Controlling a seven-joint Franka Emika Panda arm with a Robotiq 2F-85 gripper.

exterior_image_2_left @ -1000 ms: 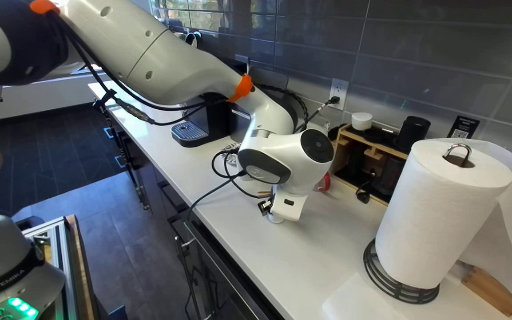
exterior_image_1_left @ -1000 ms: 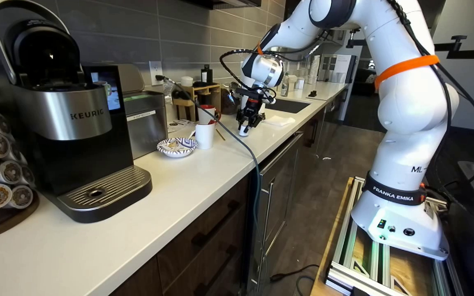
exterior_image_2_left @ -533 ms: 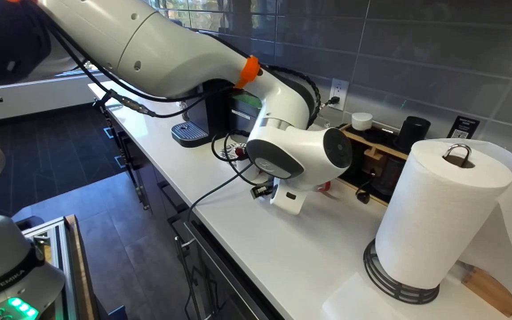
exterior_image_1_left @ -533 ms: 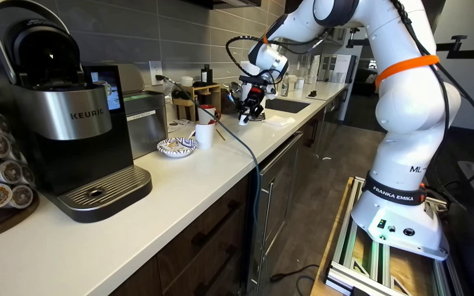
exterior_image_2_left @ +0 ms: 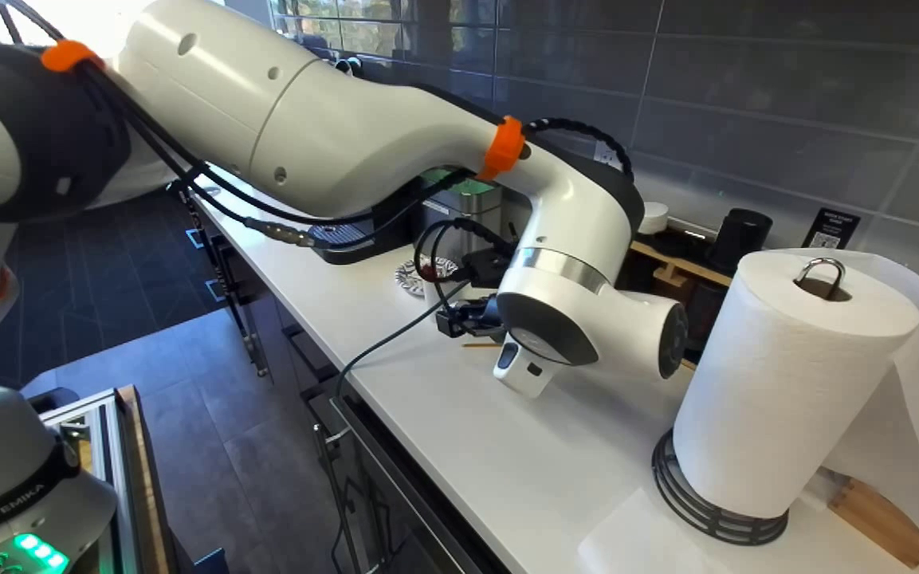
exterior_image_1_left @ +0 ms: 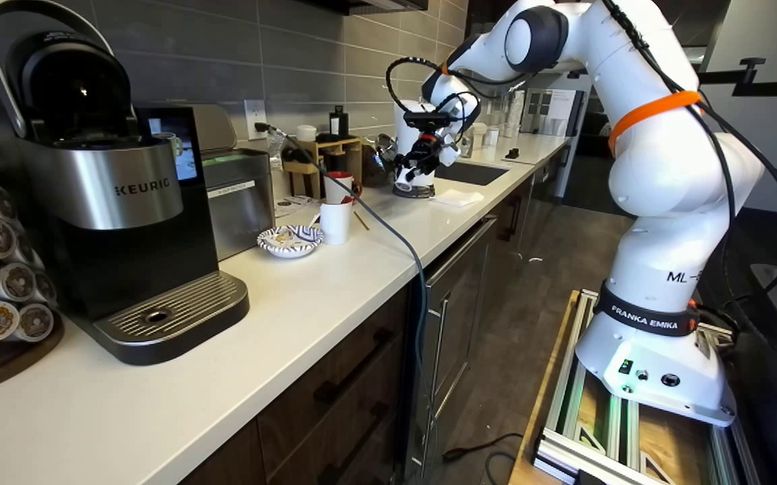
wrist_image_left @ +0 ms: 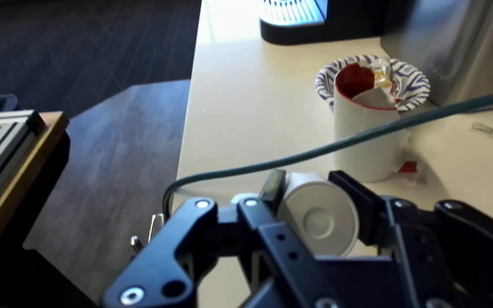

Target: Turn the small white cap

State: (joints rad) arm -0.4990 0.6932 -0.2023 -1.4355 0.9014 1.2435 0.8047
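In the wrist view the small white cap (wrist_image_left: 321, 218) is clasped between the two black fingers of my gripper (wrist_image_left: 307, 186), its round flat end with a raised ring facing the camera. My gripper is shut on it. Seen in an exterior view, the gripper (exterior_image_1_left: 407, 172) holds the tilted cap (exterior_image_1_left: 403, 182) in the air above the counter, with the paper towel roll behind it. The wrist of the arm (exterior_image_2_left: 547, 327) blocks most of the gripper in an exterior view, and I cannot make out the cap there.
A teal cable (wrist_image_left: 272, 164) runs across just beyond the fingertips. Past it stand a white mug (wrist_image_left: 366, 141) with red inside and a patterned bowl (wrist_image_left: 415, 83) holding wrappers. A paper towel roll (exterior_image_2_left: 794, 391) stands on the counter (exterior_image_2_left: 523, 446). A coffee machine (exterior_image_1_left: 125, 188) is further along.
One second ago the cap stood upright on the counter between the fingers. Since then my gripper has risen with it and tipped over, tilting the cap.
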